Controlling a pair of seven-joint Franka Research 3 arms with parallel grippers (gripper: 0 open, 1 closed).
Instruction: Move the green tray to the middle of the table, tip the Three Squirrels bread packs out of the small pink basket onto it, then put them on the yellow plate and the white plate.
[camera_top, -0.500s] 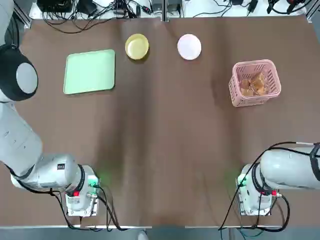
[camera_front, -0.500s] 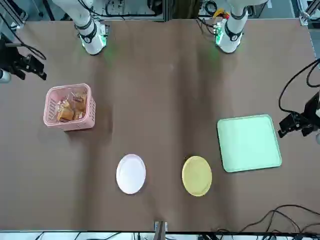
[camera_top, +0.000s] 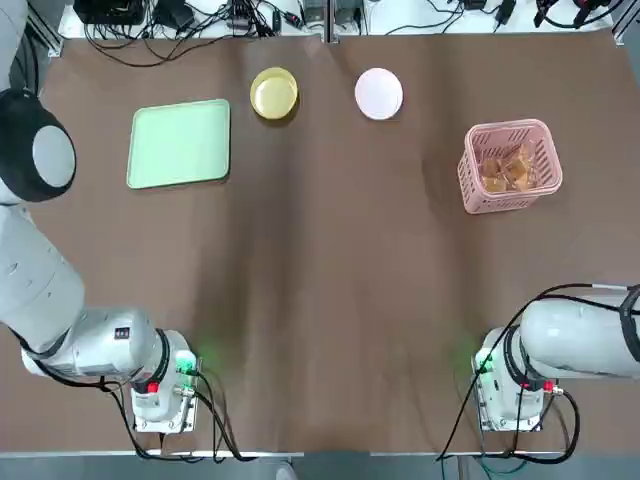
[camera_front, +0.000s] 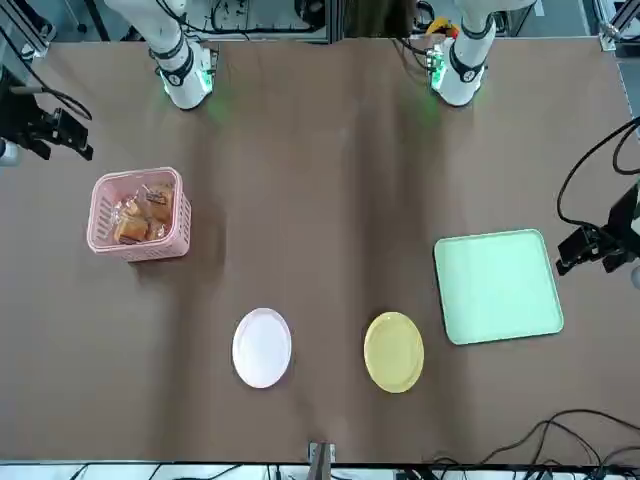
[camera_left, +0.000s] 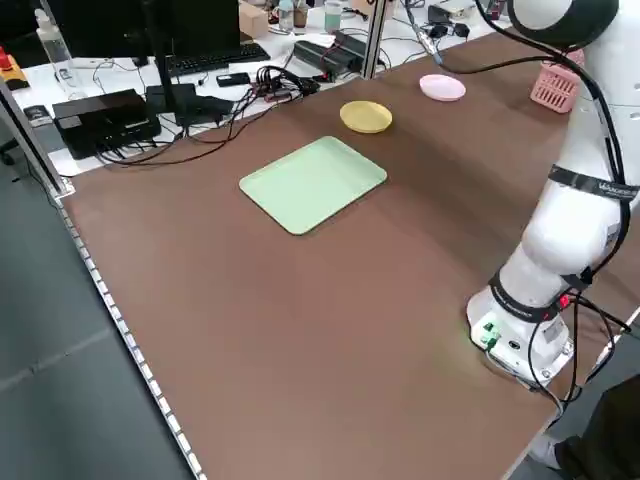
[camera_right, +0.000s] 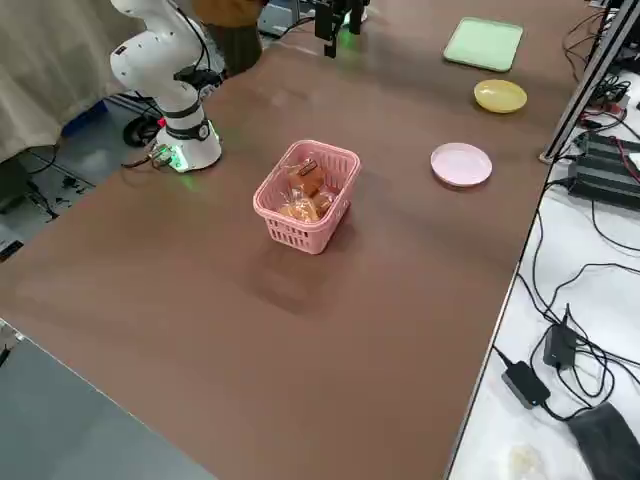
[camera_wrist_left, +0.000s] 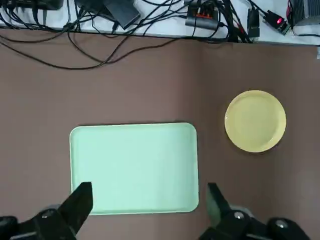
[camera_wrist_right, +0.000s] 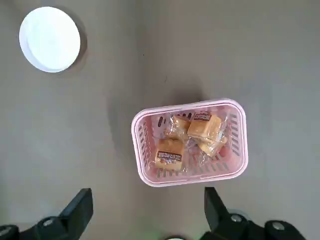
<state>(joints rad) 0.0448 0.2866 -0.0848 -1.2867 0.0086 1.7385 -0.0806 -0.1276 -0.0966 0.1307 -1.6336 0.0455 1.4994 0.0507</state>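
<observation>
The green tray (camera_top: 179, 143) lies flat at the far left of the table (camera_top: 330, 300). My left gripper (camera_wrist_left: 147, 195) hangs open high above the green tray (camera_wrist_left: 134, 167), touching nothing. The small pink basket (camera_top: 500, 202) stands upright at the far right with several Three Squirrels bread packs (camera_top: 505, 167) inside. Well above the small pink basket (camera_wrist_right: 145, 150), my right gripper (camera_wrist_right: 147, 196) is open and empty. Between tray and basket along the far edge sit the yellow plate (camera_top: 274, 93) and the white plate (camera_top: 378, 93), both bare.
Both arm bases (camera_top: 160, 385) (camera_top: 510, 385) stand at the near edge. Cables and electronics (camera_top: 200, 20) lie beyond the far edge. Bare brown tabletop stretches across the middle.
</observation>
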